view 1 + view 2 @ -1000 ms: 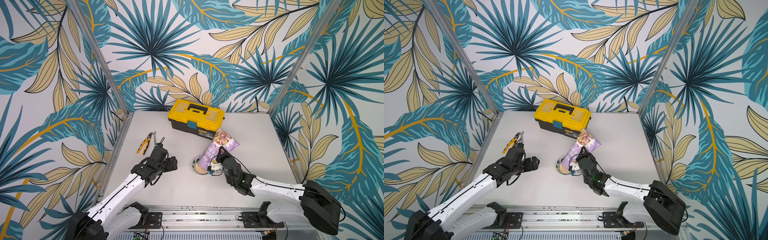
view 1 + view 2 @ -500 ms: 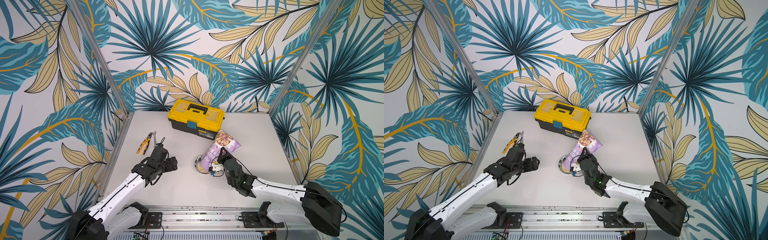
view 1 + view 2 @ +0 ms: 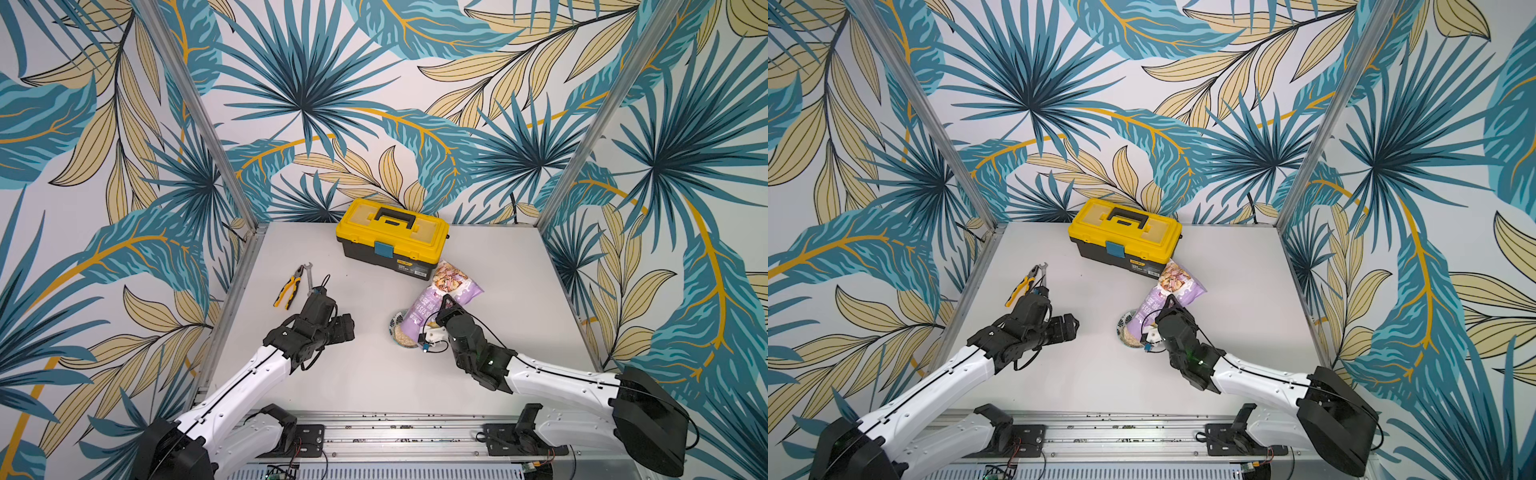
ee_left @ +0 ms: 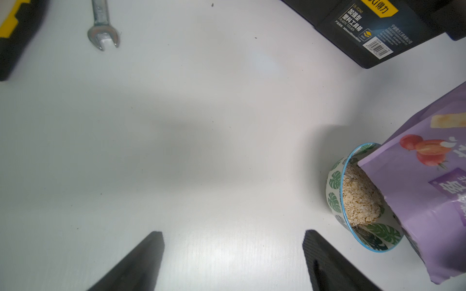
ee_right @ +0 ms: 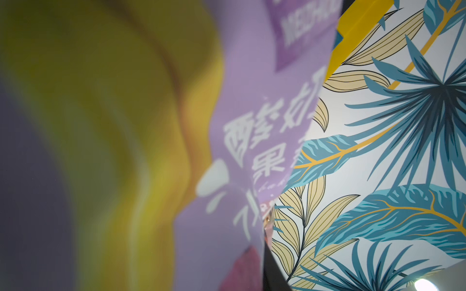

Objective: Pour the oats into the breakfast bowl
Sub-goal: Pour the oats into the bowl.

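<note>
The breakfast bowl [image 3: 398, 322], white with green leaves and a bluish rim, stands mid-table and shows in both top views [image 3: 1123, 322]. Oats [image 4: 360, 196] lie heaped inside it. The light purple pouch [image 3: 432, 301] is tilted with its mouth down over the bowl and its bottom raised toward the toolbox. My right gripper [image 3: 442, 309] is shut on the pouch's side. In the right wrist view the pouch [image 5: 252, 126] fills the left and middle of the frame. My left gripper [image 3: 343, 328] hangs open and empty to the left of the bowl, its fingers [image 4: 317, 252] wide apart over bare table.
A closed yellow-and-black toolbox [image 3: 392, 237] stands at the back, just behind the pouch. Yellow-handled pliers [image 3: 289, 286] and a steel wrench [image 4: 102, 32] lie at the left, beyond my left gripper. Patterned walls enclose the table [image 3: 498, 270] on three sides.
My right gripper has drifted slightly to the right with the tilted pouch. The bowl has shifted slightly to the right. The left arm has hardly moved.
</note>
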`<action>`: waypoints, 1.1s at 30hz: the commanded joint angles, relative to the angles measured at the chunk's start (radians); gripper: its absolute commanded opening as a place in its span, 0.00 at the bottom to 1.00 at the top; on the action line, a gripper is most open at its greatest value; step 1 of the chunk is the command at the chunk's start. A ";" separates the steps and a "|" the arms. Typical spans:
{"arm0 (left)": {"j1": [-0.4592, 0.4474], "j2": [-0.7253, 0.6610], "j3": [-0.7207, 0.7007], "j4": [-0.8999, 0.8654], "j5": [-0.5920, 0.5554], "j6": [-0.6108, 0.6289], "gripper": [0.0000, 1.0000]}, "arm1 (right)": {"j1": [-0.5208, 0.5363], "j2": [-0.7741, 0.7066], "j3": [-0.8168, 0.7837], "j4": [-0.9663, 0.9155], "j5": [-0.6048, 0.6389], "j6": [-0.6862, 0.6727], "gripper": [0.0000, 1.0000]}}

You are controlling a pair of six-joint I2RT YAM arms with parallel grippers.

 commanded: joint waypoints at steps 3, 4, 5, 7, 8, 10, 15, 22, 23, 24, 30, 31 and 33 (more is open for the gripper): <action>0.005 -0.007 0.024 -0.012 -0.010 0.016 0.91 | 0.000 -0.056 0.091 -0.054 0.079 0.107 0.00; 0.005 -0.006 0.023 -0.012 -0.011 0.018 0.91 | 0.001 -0.051 0.101 -0.074 0.084 0.120 0.00; 0.005 -0.007 0.022 -0.012 -0.010 0.017 0.91 | 0.001 -0.047 0.114 -0.099 0.089 0.136 0.00; 0.005 -0.009 0.022 -0.014 -0.011 0.018 0.91 | 0.001 -0.033 0.138 -0.137 0.101 0.163 0.00; 0.006 -0.009 0.022 -0.015 -0.011 0.019 0.91 | 0.001 -0.025 0.149 -0.180 0.108 0.172 0.00; 0.005 -0.008 0.023 -0.015 -0.011 0.021 0.91 | 0.001 -0.008 0.173 -0.214 0.127 0.183 0.00; 0.005 -0.009 0.025 -0.018 -0.010 0.025 0.91 | 0.008 0.058 0.270 -0.347 0.197 0.253 0.00; 0.005 -0.008 0.024 -0.015 -0.003 0.031 0.91 | 0.044 0.119 0.342 -0.413 0.256 0.274 0.00; 0.005 -0.009 0.024 -0.013 -0.002 0.033 0.91 | 0.053 0.124 0.347 -0.409 0.263 0.268 0.00; 0.005 -0.008 0.025 -0.014 -0.001 0.035 0.91 | 0.063 0.133 0.356 -0.412 0.270 0.266 0.00; 0.006 -0.012 0.030 -0.025 0.002 0.046 0.91 | 0.095 0.147 0.347 -0.384 0.287 0.243 0.00; 0.005 -0.012 0.033 -0.027 0.000 0.048 0.91 | 0.096 0.144 0.338 -0.386 0.284 0.241 0.00; 0.005 -0.014 0.036 -0.031 0.000 0.049 0.91 | 0.091 0.126 0.338 -0.369 0.281 0.235 0.00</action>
